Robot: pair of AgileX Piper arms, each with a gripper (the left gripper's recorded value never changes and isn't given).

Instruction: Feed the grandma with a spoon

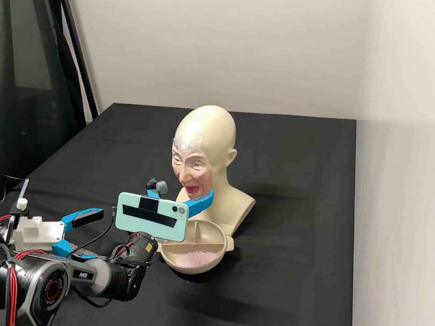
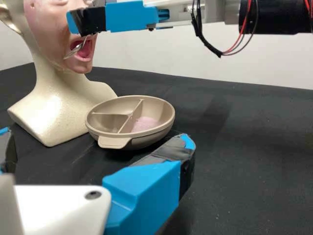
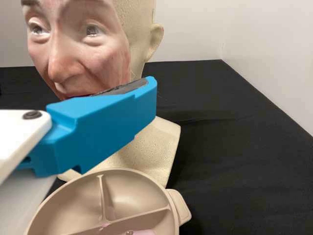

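The grandma is a pale mannequin head [image 1: 204, 149] with an open mouth, standing mid-bench. In the left wrist view my right gripper [image 2: 80, 22] is at her face [image 2: 46, 29], shut on a metal spoon [image 2: 77, 48] whose bowl sits at her lips. In the high view the right gripper [image 1: 205, 200] is under her chin, behind a mint phone [image 1: 152, 216] mounted on that arm. The right wrist view shows one blue finger [image 3: 98, 122] just below her face [image 3: 73, 49]. My left gripper [image 1: 84, 234] is open and holds nothing, low at the front left, apart from the bowl [image 2: 132, 120].
A beige divided bowl [image 1: 212, 259] with something pink in one section stands against the bust's base, also in the right wrist view [image 3: 68, 200]. A white wall [image 1: 414, 218] bounds the bench on the right. Dark panels stand at the left.
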